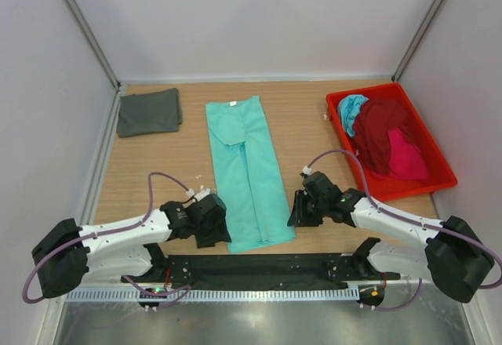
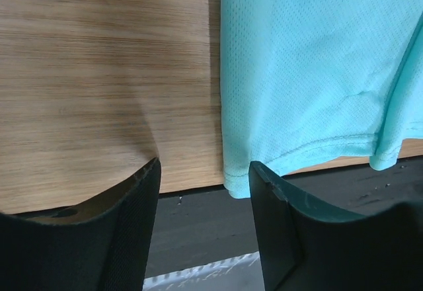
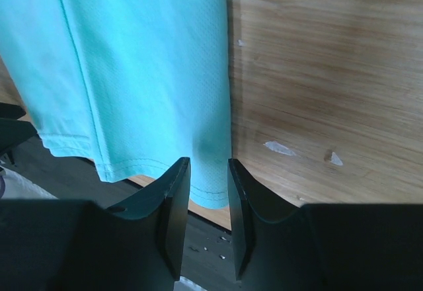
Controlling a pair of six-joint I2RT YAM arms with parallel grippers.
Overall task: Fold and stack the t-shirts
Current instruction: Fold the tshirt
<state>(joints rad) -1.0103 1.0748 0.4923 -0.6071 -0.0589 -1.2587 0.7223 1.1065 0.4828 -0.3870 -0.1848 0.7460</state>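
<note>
A mint green t-shirt (image 1: 245,172) lies on the wooden table as a long narrow strip, collar at the far end and hem at the near edge. My left gripper (image 1: 216,219) hovers at the hem's left corner. Its jaws stand open (image 2: 205,165), and the mint cloth (image 2: 310,66) reaches into the right part of the gap. My right gripper (image 1: 302,208) is at the hem's right corner. It is open by a narrow gap (image 3: 208,164), with the mint hem (image 3: 145,59) lying below it, not pinched. A folded dark grey t-shirt (image 1: 149,112) lies at the back left.
A red plastic tray (image 1: 416,189) at the right holds crumpled maroon (image 1: 384,129), pink (image 1: 408,157) and turquoise (image 1: 351,108) shirts. A black strip (image 1: 259,268) runs along the table's near edge between the arm bases. White walls close in the back and both sides.
</note>
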